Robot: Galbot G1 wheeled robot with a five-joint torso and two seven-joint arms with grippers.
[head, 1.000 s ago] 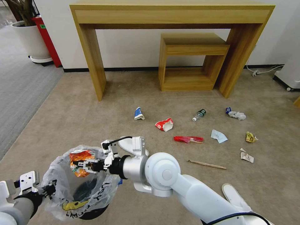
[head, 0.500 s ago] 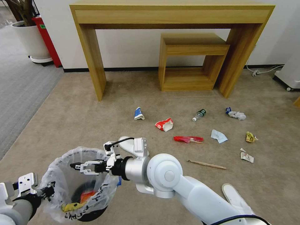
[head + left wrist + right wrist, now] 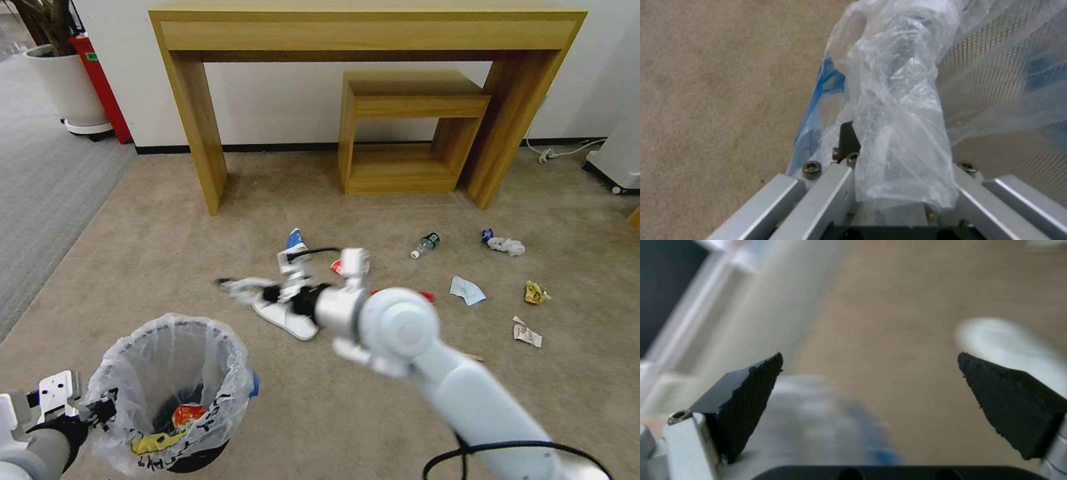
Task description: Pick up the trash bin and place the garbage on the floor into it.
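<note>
Trash bin [image 3: 170, 393] gripped at its bagged rim by left end effector [image 3: 100, 408], wrappers already inside. Right end effector [image 3: 230, 287] released, empty, beyond bin near white slipper [image 3: 287, 317]; bottle [image 3: 425, 245], mask [image 3: 467, 291] remaining on floor [image 3: 167, 253].

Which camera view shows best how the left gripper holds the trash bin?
The left wrist view: the left gripper is clamped on the bagged rim of the trash bin. The head view shows the whole bin and this gripper at its rim. The right wrist view shows blurred carpet.
</note>
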